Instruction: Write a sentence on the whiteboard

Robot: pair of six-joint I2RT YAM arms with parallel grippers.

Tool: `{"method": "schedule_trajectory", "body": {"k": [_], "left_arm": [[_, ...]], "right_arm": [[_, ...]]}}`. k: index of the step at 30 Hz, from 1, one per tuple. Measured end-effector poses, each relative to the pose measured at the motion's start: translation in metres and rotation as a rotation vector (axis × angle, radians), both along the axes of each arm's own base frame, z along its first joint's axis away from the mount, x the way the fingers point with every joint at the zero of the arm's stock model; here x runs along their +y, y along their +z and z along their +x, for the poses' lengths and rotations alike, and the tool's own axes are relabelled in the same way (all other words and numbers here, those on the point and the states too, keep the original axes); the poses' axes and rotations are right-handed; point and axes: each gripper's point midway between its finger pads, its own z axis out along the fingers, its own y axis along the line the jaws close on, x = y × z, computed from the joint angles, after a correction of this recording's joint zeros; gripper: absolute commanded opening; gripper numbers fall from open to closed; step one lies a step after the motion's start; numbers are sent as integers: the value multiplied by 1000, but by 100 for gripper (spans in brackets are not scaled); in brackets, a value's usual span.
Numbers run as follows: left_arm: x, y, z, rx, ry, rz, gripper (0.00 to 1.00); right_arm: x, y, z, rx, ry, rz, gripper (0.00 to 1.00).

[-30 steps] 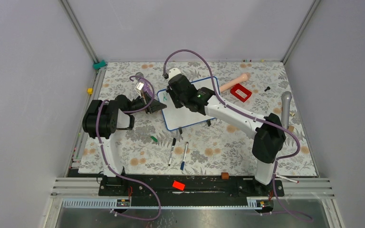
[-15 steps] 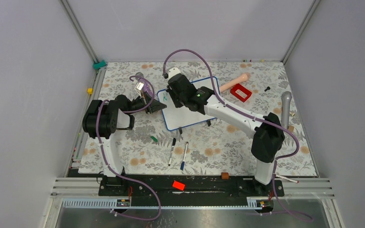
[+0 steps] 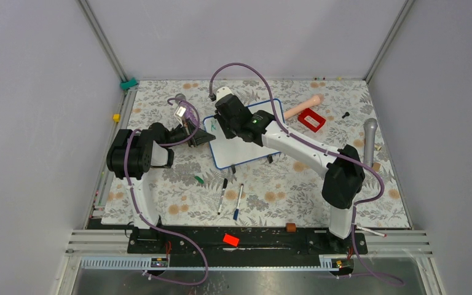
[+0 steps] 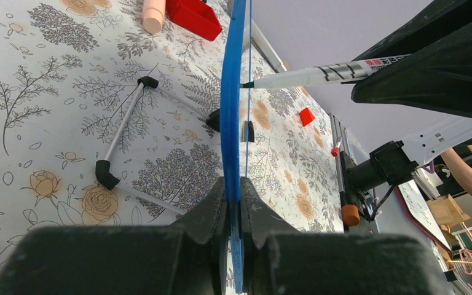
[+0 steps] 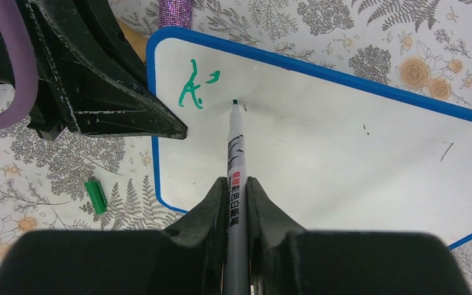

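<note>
The whiteboard (image 3: 241,147) stands tilted on the floral table; in the left wrist view it is edge-on, a blue rim (image 4: 232,92). My left gripper (image 4: 238,203) is shut on its left edge, also seen in the top view (image 3: 206,136). My right gripper (image 5: 236,196) is shut on a grey marker (image 5: 236,153), whose green tip touches the white face (image 5: 344,141) just right of a green "K" (image 5: 193,92). That "K" is all of the sentence that shows. From the side, the marker (image 4: 319,75) meets the board. In the top view my right gripper (image 3: 224,126) hovers over the board's upper left.
A green cap (image 3: 199,179) lies left of the board's near edge. Two more markers (image 3: 222,195) (image 3: 238,201) lie in front. A red box (image 3: 311,119) and a pink cylinder (image 3: 303,107) sit behind right. A grey microphone (image 3: 369,141) lies far right.
My right elbow has shifted slightly left, but the marker has stayed in place on the board. The left arm and the board have not moved.
</note>
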Motion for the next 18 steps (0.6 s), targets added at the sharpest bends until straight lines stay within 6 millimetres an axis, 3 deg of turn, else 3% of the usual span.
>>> {"method": "schedule_trajectory", "body": {"k": [18], "left_arm": [[0, 0, 0, 0, 0, 0, 0]], "right_arm": [[-7, 1, 2, 0, -27, -18, 0]]}}
